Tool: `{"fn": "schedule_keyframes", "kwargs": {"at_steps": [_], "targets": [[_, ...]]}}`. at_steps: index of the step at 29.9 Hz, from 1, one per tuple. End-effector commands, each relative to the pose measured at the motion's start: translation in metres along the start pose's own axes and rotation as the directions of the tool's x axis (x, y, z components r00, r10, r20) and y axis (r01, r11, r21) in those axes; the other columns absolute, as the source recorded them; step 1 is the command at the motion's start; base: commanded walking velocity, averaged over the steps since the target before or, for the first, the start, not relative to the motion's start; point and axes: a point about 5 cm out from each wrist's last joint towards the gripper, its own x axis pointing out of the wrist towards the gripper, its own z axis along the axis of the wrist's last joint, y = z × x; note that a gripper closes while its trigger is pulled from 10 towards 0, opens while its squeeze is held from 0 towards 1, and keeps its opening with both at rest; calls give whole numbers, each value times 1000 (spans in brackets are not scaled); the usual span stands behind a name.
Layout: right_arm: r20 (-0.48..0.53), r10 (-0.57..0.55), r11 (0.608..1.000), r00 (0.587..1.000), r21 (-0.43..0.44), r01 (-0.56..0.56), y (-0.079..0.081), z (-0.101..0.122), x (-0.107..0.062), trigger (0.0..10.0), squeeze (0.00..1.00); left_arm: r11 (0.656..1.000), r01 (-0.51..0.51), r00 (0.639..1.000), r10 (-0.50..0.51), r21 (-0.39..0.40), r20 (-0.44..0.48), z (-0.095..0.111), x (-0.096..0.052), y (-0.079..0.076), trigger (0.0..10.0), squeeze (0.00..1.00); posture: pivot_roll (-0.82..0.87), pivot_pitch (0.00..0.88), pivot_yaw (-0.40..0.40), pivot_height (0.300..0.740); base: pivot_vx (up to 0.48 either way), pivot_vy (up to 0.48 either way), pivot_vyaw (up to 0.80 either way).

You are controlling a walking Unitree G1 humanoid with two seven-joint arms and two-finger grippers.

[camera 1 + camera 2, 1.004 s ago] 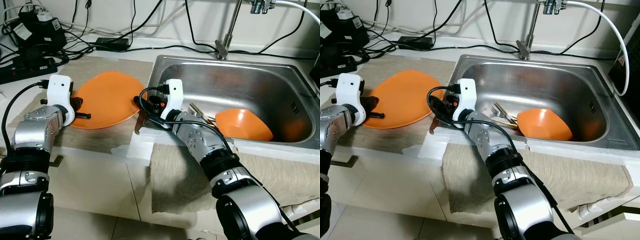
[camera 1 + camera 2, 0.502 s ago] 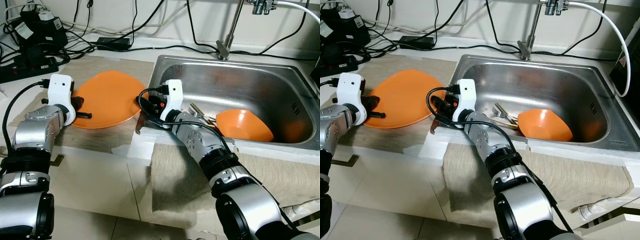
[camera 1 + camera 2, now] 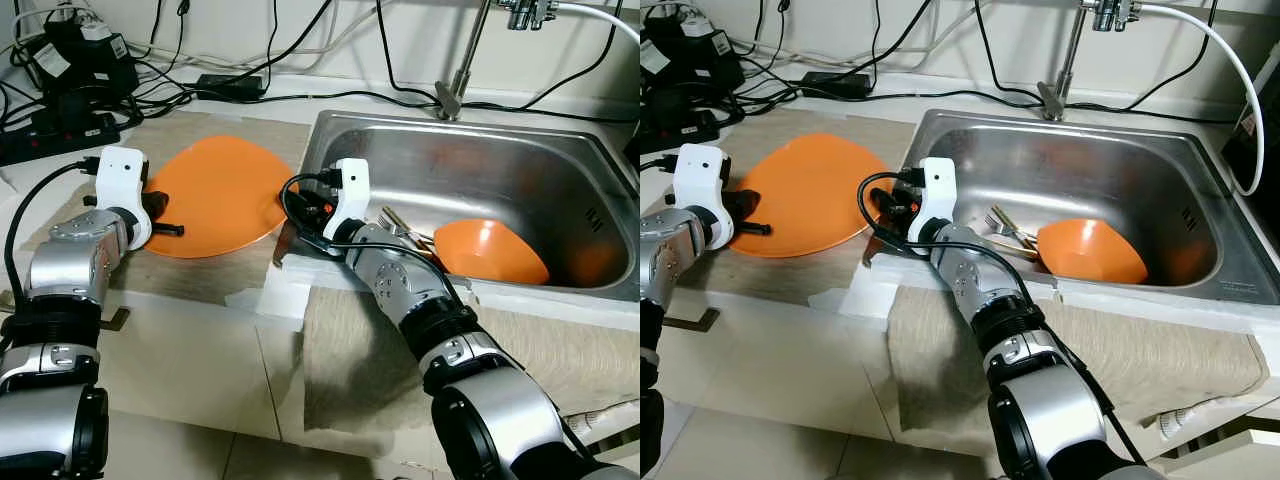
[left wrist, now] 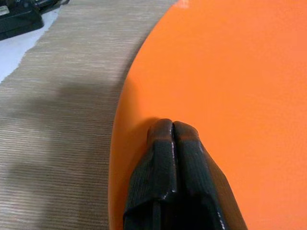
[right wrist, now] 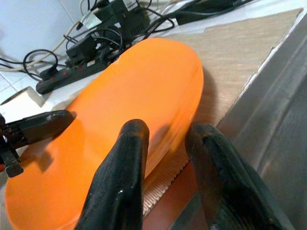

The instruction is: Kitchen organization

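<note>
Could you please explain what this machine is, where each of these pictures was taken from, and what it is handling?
This is a humanoid robot with two silver arms, each ending in a claw of two black fingers. The two wide pictures come from a stereo camera on its head, looking down at a kitchen counter. The two close-ups come from cameras on its wrists, looking along each claw.

An orange plate lies on a beige mat left of a steel sink. The left claw is shut, with its tips lying on the plate near one edge. The right claw is open, its fingers straddling the plate's opposite rim.

In the sink are an orange bowl and some cutlery. A tap stands behind it, and cables and a power strip lie at the back.
</note>
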Motion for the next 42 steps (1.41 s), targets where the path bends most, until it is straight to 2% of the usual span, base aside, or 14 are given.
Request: {"fn": "schedule_keyframes", "kwargs": {"at_steps": [1,4,7,12,19,21,22,23,24,27,36,42], "targets": [[56,143,989,988,14,-144,60,7,24,0,0,999,22,994,-24,-25,-110,-27,3,-5,10000,0,93,0,-15,740,0,0,0],[85,135,991,987,-10,-134,59,13,23,0,0,999,24,993,-27,-25,-111,-27,3,-6,10000,0,92,0,-14,740,0,0,0],[170,97,993,981,-82,-84,50,33,19,0,0,999,27,993,-29,-25,-111,-28,2,-6,10000,0,90,0,-12,740,0,0,0],[250,17,996,968,-86,4,31,57,13,0,0,999,30,993,-33,-26,-112,-28,3,-7,10000,0,83,0,-9,740,0,0,0],[255,-27,995,966,-87,50,22,61,12,0,0,999,35,993,-37,-23,-111,-28,3,-8,10000,0,81,0,-5,740,0,0,0],[239,-75,987,968,-121,106,18,59,12,0,0,999,36,993,-38,-22,-111,-27,3,-7,10000,0,81,0,-4,740,0,0,0],[229,-83,985,970,-131,115,18,57,12,2902,957,999,36,993,-38,-22,-111,-27,3,-7,10000,0,81,0,-4,740,0,0,0],[222,-79,985,972,-135,110,18,55,13,6667,1000,999,37,993,-39,-22,-111,-27,3,-7,10000,0,81,0,-4,740,0,0,0],[218,-77,984,973,-142,110,19,53,13,10000,1000,999,37,993,-39,-22,-111,-27,3,-7,10000,0,81,0,-4,740,0,0,0],[194,-73,978,978,-180,109,21,45,13,10000,1000,999,38,993,-41,-22,-112,-28,3,-8,10000,0,81,0,-4,740,0,0,0],[163,-70,982,984,-161,96,22,33,13,10000,1000,999,39,993,-42,-24,-112,-28,3,-8,10000,0,81,0,-5,740,0,0,0],[166,-72,978,984,-180,102,23,31,13,10000,1000,999,40,993,-42,-24,-112,-28,3,-8,10000,0,81,0,-6,740,0,0,0]]}}
